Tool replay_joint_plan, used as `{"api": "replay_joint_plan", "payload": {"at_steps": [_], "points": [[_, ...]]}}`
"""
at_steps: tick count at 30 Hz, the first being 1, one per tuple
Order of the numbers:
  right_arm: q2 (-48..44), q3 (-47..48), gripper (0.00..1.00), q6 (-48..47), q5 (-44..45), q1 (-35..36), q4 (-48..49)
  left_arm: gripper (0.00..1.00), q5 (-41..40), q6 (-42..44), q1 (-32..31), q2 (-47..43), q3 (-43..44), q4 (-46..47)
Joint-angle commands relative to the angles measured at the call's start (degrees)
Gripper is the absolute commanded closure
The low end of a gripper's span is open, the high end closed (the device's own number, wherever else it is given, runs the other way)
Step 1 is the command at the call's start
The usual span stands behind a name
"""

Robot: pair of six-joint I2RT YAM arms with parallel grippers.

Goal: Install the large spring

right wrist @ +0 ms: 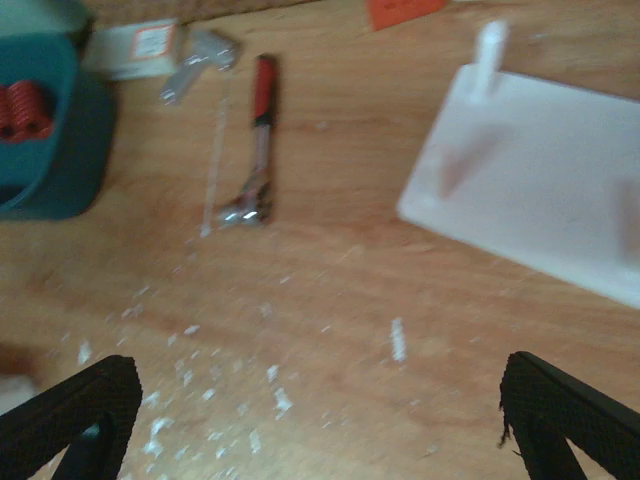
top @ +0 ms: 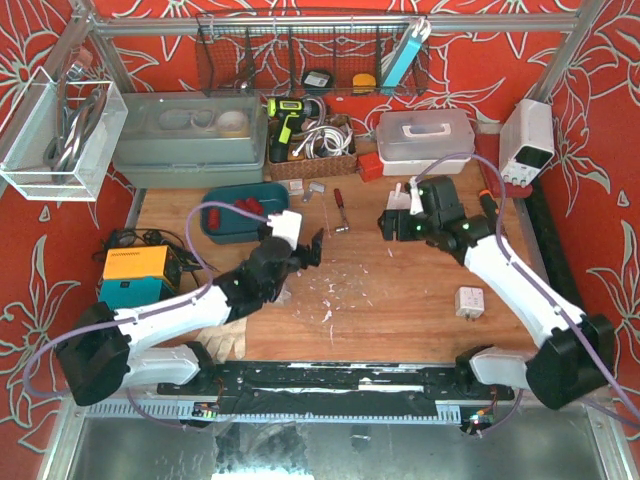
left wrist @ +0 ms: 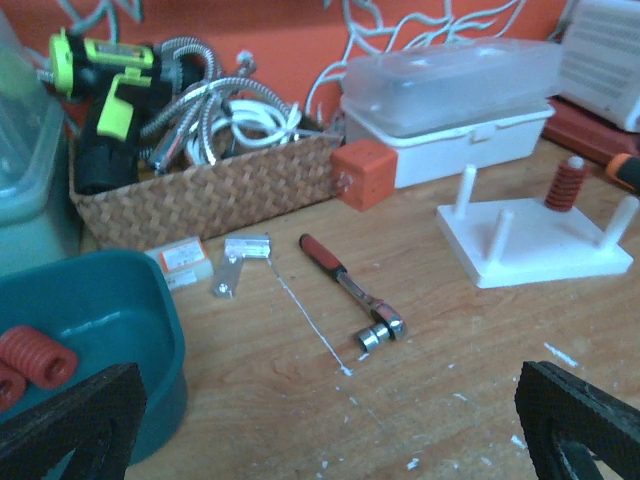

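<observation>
Red large springs [left wrist: 35, 355] lie in a teal tray [left wrist: 100, 300] at the left; they also show in the right wrist view [right wrist: 25, 110] and the top view [top: 247, 208]. A white peg base [left wrist: 535, 240] stands at the right, with one red spring [left wrist: 565, 183] on a far peg. The base also shows in the right wrist view [right wrist: 540, 190]. My left gripper [left wrist: 325, 430] is open and empty, well above bare wood between tray and base. My right gripper [right wrist: 320, 420] is open and empty, just in front of the base.
A red-handled ratchet [left wrist: 350, 290] and small metal brackets [left wrist: 240, 260] lie between tray and base. A wicker basket [left wrist: 200, 195], an orange block [left wrist: 362, 172] and a clear lidded box [left wrist: 450, 90] line the back. A white cube [top: 469, 302] sits at the right.
</observation>
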Motion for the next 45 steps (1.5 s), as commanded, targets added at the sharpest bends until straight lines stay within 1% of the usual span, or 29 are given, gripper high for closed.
{"api": "replay_joint_plan", "payload": {"at_steps": [1, 3, 4, 5, 8, 9, 10, 13, 16, 19, 23, 25, 28, 35, 45], "points": [[-6.7, -5.5, 0.01, 0.5, 0.8, 7.1, 2.8, 0.02, 0.3, -8.9, 3.7, 2.8, 8.2, -20.1], [-9.7, -8.4, 0.01, 0.9, 1.3, 9.6, 4.4, 0.07, 1.1, -8.1, 5.7, 3.1, 9.6, -22.5], [-10.9, -9.8, 0.01, 1.2, 1.6, 10.5, 5.3, 0.14, 1.4, -8.1, 7.2, 3.2, 10.0, -23.1], [-12.2, -11.4, 0.01, 1.5, 1.9, 11.2, 6.4, 0.17, 1.9, -8.8, 9.2, 3.3, 10.4, -23.7], [-15.2, -16.5, 0.01, 1.8, 3.7, 12.9, 10.7, 0.28, 7.0, -11.3, 16.3, 3.9, 10.9, -24.3], [-15.7, -18.1, 0.01, 2.1, 4.2, 13.1, 11.8, 0.29, 7.8, -11.6, 18.2, 4.1, 10.6, -23.6], [-16.1, -19.1, 0.01, 1.9, 4.2, 13.4, 12.9, 0.31, 8.0, -11.3, 19.8, 4.5, 10.5, -22.9], [-16.2, -20.4, 0.01, 1.4, 6.1, 14.0, 13.2, 0.45, 6.6, -9.4, 24.5, 7.3, 12.4, -23.7], [-16.3, -21.1, 0.01, 1.4, 5.9, 14.7, 14.1, 0.48, 6.2, -10.2, 29.7, 12.2, 16.5, -27.7], [-16.8, -20.8, 0.01, 1.3, 4.9, 15.3, 14.2, 0.52, 8.3, -10.5, 33.6, 16.0, 18.7, -28.0], [-17.8, -21.4, 0.01, 1.1, 6.5, 16.2, 14.3, 0.56, 7.8, -9.4, 37.5, 22.0, 22.2, -29.9], [-17.9, -21.3, 0.01, 1.1, 7.1, 16.4, 14.2, 0.60, 7.8, -8.6, 39.5, 24.8, 23.9, -31.1], [-17.7, -20.9, 0.01, 1.1, 7.0, 16.8, 14.0, 0.61, 7.3, -6.9, 42.0, 28.4, 26.7, -33.3], [-17.5, -20.7, 0.01, 0.6, 8.0, 18.3, 14.1, 0.62, 6.3, -4.7, 44.5, 33.8, 31.8, -37.0], [-17.2, -20.3, 0.01, -0.2, 10.1, 19.9, 13.8, 0.64, 3.4, -4.2, 46.9, 37.5, 33.0, -37.7]]}}
